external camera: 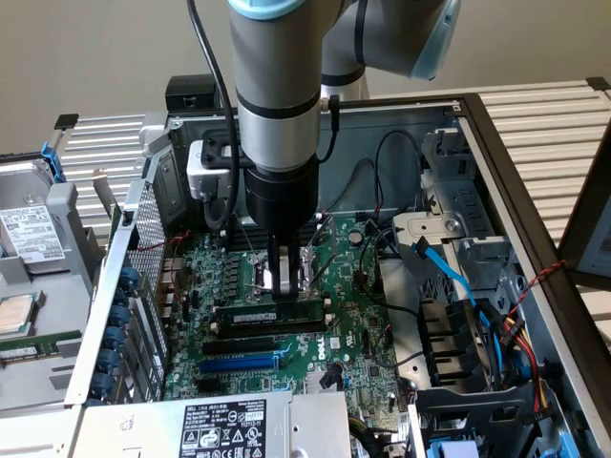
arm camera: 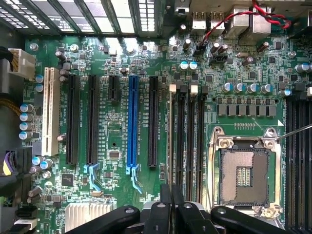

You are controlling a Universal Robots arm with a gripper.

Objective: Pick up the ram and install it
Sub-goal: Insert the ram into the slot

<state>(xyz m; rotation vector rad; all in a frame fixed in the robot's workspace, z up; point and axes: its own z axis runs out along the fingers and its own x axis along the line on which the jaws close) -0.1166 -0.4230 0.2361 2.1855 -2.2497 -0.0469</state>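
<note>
Item: grey-and-silver tubular robot arm (external camera: 277,95) with pale blue joint caps, posed upright and reaching straight down into an open black-and-grey metal computer case (external camera: 496,153); black cables run down beside its wrist. End effector (external camera: 280,279), black with metal-tipped fingers, hangs low over the middle of the green printed motherboard (external camera: 358,329). In the wrist view the end effector (arm camera: 171,204) has its fingers drawn close together, apparently clamped on the top edge of the ram (arm camera: 170,141), seen there edge-on as a thin line. Task item: ram (external camera: 272,313), a long, narrow dark-green memory stick with black chips, standing on edge at the row of long black memory slots (arm camera: 190,141), between the square metal processor socket (arm camera: 243,175) and the long blue plastic expansion slot (arm camera: 132,122). Also in the case: light blue flat data cable (external camera: 444,272), finned silver heat sink (arm camera: 87,214), white-labelled grey power supply box (external camera: 224,425). Surface: table (external camera: 544,114) of pale ribbed metal slats, carrying the case and a silver labelled drive (external camera: 29,234) at the exterior view's left. Room: plain beige wall (external camera: 95,48) behind.
</note>
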